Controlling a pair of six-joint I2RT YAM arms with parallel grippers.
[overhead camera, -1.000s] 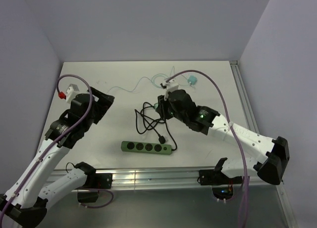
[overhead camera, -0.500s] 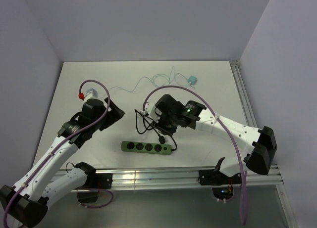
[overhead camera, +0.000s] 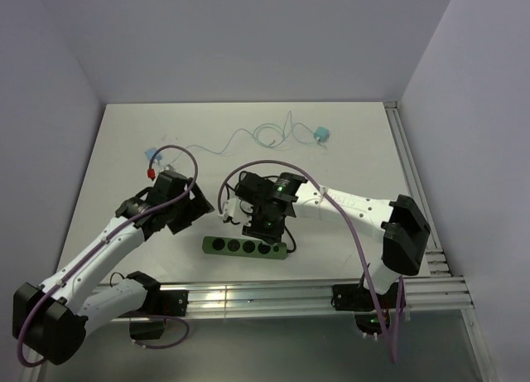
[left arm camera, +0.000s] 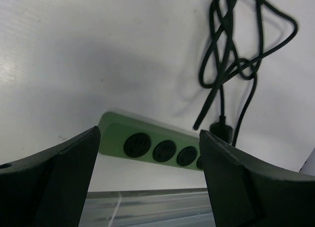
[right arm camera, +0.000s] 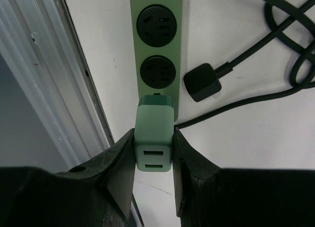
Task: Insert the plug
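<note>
The right pincer [right arm camera: 153,136] was clamped on the pale green plug [right arm camera: 154,119], holding it over the end of the green power strip [right arm camera: 157,47], just beside the last socket. The left pincer [left arm camera: 150,134] stood apart above the counter [left arm camera: 74,49], near the strip's other end.

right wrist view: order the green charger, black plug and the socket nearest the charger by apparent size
1. green charger, largest, but also nearest the camera
2. black plug and socket: about alike, no ranking

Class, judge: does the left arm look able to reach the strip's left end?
Likely yes: its open end effector hangs near the strip, nothing between; the right arm works its other end.
</note>
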